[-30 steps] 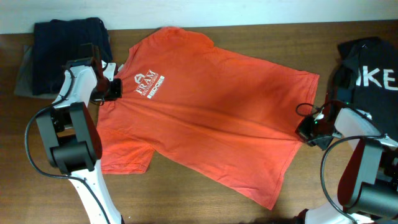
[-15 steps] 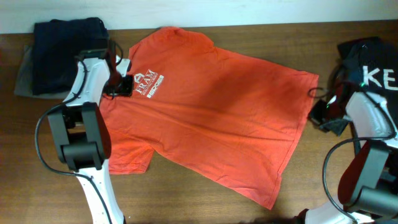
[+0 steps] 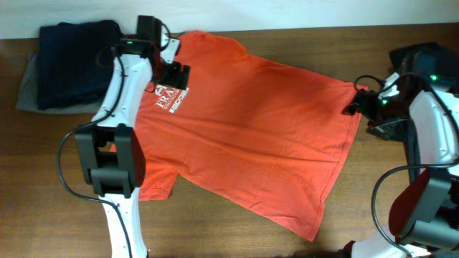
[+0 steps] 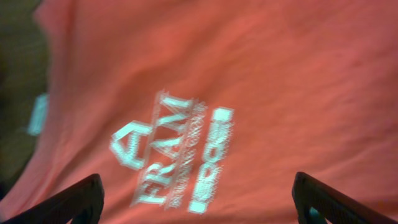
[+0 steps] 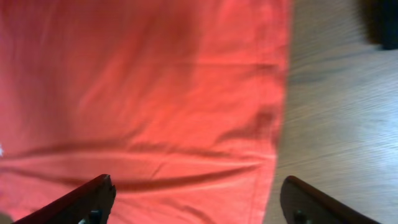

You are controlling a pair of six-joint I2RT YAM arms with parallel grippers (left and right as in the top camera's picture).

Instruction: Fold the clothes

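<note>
A brown wooden table (image 3: 215, 231) fills the overhead view, and the orange-red T-shirt (image 3: 251, 136) lies spread open and flat across its middle, slanted, with one sleeve toward the top of the frame, the other at lower left, and the hem running down the right side. The left arm (image 3: 123, 86) reaches up the left of the frame and bends over the shirt's upper left part; the right arm (image 3: 430, 129) rises along the right edge toward the shirt's upper right corner. A folded dark pile (image 3: 75, 61) sits at upper left on the table, just beside the shirt, and another dark garment (image 3: 416, 57) lies at the upper right edge. The left gripper (image 3: 176, 75) hangs over the shirt just above the white logo (image 3: 172, 98); in its wrist view its fingers stand wide apart at the bottom corners with only fabric (image 4: 280, 74) and the blurred logo (image 4: 174, 152) between them, so it is released and grips nothing. The right gripper (image 3: 355, 106) is at the shirt's upper right corner; its wrist view shows the fingers spread wide over wrinkled cloth (image 5: 124, 93) and the hem edge beside bare wood, likewise released. Whether either touches the cloth is not clear.
</note>
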